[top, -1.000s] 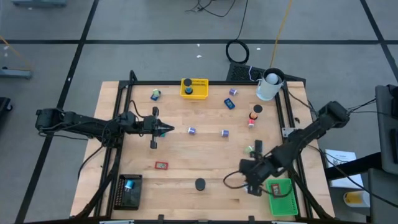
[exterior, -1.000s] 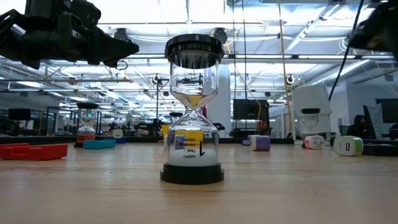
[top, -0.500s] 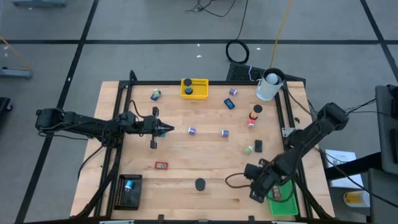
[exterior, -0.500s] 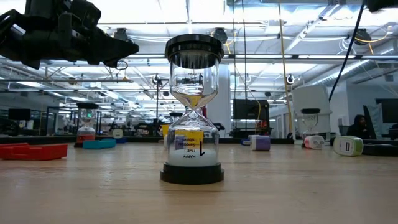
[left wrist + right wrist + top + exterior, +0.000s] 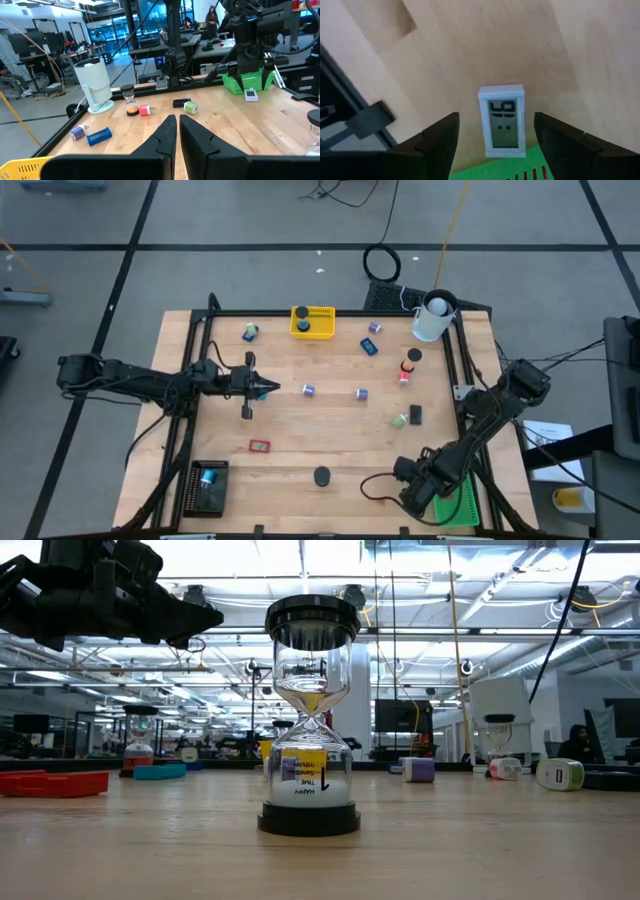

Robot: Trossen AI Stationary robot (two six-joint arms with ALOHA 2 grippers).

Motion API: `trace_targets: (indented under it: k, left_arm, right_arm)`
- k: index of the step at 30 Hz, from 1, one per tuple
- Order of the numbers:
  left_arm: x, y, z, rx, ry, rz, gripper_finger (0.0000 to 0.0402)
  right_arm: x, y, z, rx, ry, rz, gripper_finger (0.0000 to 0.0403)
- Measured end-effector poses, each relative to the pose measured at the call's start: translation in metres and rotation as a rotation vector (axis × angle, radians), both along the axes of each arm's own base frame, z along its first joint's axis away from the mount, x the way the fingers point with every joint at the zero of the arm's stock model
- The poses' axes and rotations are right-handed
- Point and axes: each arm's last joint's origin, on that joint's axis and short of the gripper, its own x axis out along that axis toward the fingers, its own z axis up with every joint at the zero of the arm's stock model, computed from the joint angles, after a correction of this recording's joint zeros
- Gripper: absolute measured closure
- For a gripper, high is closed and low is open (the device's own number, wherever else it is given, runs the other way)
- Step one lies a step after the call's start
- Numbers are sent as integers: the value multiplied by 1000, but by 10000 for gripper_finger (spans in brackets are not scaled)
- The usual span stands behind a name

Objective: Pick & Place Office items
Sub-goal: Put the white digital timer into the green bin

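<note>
My right gripper hangs open, pointing down at the table's near right corner, by the green mesh tray. Between its fingers, apart from both, lies a small white block with a display. Its lower end is at the green tray's edge. The left wrist view shows this block at the foot of the green tray. My left gripper is shut and level over the table's left middle, holding nothing. Other office items lie scattered on the table.
An hourglass stands near the front edge, close to the low camera. A yellow tray and a white cup are at the back, a black tray at the front left. A red block and small blocks lie mid-table.
My right gripper has gone toward the table's near edge and down, ending by the green tray at the near right corner. Its wrist has rolled on the way.
</note>
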Motion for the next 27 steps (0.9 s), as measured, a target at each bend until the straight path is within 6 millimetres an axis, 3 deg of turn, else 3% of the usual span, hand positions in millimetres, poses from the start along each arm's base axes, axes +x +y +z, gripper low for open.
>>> trace_targets:
  k: [15,20,27]
  left_arm:
    - [0,0,0,3,0,1,371]
    - [0,0,0,2,1,1,371]
    - [0,0,0,2,1,1,371]
  right_arm:
    - [3,6,-26,-68,52,99,125]
    - [5,4,-29,-93,36,134,157]
    - [10,0,-29,-97,21,154,232]
